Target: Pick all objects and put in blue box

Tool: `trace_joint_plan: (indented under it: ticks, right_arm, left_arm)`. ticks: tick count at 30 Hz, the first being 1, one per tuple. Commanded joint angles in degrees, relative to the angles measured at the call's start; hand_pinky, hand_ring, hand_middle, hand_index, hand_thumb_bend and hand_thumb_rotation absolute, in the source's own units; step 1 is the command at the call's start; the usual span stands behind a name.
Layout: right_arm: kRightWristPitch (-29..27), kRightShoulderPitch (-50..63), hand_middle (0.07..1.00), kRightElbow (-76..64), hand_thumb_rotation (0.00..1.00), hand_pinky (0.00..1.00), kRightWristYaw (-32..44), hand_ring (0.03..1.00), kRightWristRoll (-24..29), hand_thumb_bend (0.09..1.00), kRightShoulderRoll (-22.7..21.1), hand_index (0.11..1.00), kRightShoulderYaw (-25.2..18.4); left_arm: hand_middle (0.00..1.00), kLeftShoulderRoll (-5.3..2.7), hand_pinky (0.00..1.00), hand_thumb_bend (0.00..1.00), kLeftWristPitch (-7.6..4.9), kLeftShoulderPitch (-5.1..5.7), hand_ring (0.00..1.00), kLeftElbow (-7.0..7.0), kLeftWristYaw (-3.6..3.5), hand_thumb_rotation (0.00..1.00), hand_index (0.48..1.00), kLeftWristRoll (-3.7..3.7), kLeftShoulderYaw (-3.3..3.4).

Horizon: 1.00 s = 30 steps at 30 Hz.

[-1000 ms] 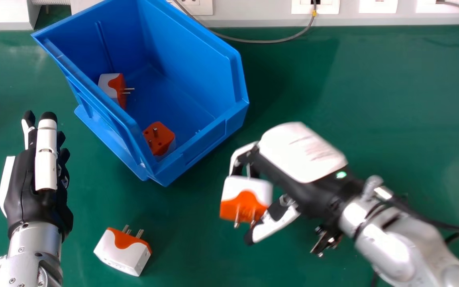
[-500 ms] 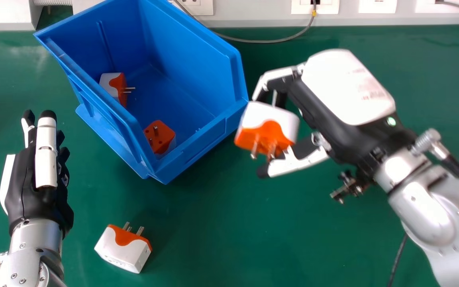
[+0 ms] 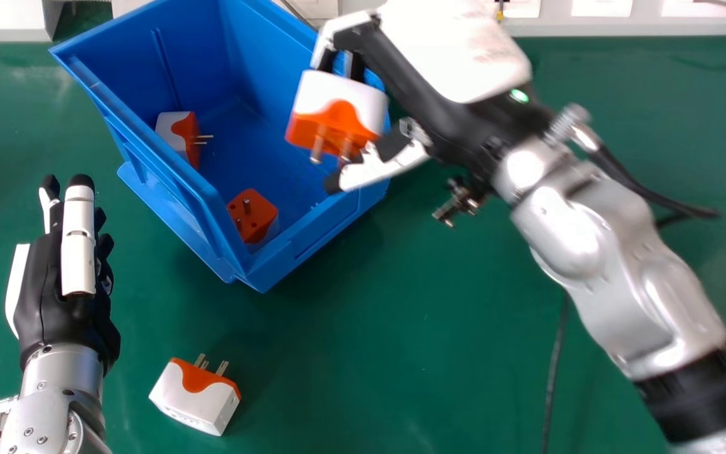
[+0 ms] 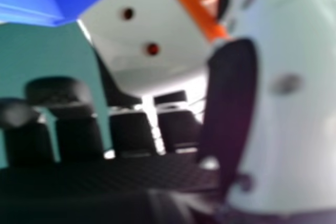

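Plug adapter [image 3: 338, 107] being pinched by right hand [image 3: 454, 60] over blue box's [image 3: 262, 69] right edge.
Another adapter [image 3: 196, 397] is being supported by the surface [image 3: 363, 353], well apart from its far edge.

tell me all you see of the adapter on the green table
The adapter is blocky and looks plastic: white, with a wavy-edged orange end whose metal pins point away from the robot. It lies on the green table, nearer the robot than the blue box; nothing else touches it.
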Motion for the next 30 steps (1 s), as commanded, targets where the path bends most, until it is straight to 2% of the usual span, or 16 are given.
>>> trace_joint_plan:
  ticks: [1,7,11,14,16,20,27,30]
  right_arm:
    - [-0.33,-5.57,0.141,2.99,0.15,0.04,-2.24,0.080,-0.88,0.489,1.42,0.469,0.82]
    - [0.02,-14.77,0.170,14.04,0.15,0.05,-3.99,0.090,-3.52,0.488,4.72,0.470,4.78]
    - [3.47,-22.57,0.312,24.53,0.15,0.12,-3.71,0.189,-5.72,0.489,8.21,0.482,7.71]
    - [4.45,-27.23,0.332,32.55,0.15,0.14,-4.95,0.208,-5.53,0.490,10.89,0.480,8.77]
    - [4.74,-30.90,0.321,39.38,0.15,0.13,-6.20,0.201,-5.12,0.491,13.18,0.478,9.37]
    - [5.13,-36.88,0.275,51.07,0.14,0.11,-9.80,0.170,-4.58,0.495,17.02,0.478,10.14]
    - [7.29,-41.86,0.242,61.21,0.13,0.09,-12.51,0.142,-4.15,0.502,21.45,0.484,12.19]
    - [8.77,-42.66,0.241,63.49,0.13,0.09,-12.89,0.143,-5.22,0.504,22.52,0.485,14.25]
  left_arm:
    - [1.00,-0.04,1.00,0.27,-0.93,0.07,0.99,-1.77,0.19,0.94,0.995,0.36,-0.14]
    - [1.00,-0.22,1.00,0.27,-1.26,0.41,0.99,-1.91,0.21,0.94,0.996,0.22,-0.69]
    - [1.00,-0.18,1.00,0.27,-1.00,0.85,0.99,-2.65,0.14,0.94,0.996,-0.02,-0.70]
    - [1.00,-0.34,1.00,0.27,-0.79,1.29,0.99,-3.37,0.23,0.94,0.996,-0.17,-0.74]
    - [1.00,-0.54,1.00,0.28,-0.64,1.81,0.99,-4.13,0.34,0.94,0.997,-0.23,-0.87]
    - [1.00,-0.59,1.00,0.28,-0.94,2.22,0.99,-4.16,0.15,0.94,0.997,-0.45,-0.77]
    - [0.99,-0.63,1.00,0.30,-0.67,2.58,0.99,-4.70,0.33,0.94,0.997,-0.24,-0.84]
    - [0.99,-0.96,1.00,0.30,-0.26,3.14,0.99,-5.81,0.67,0.94,0.997,-0.05,-1.21]
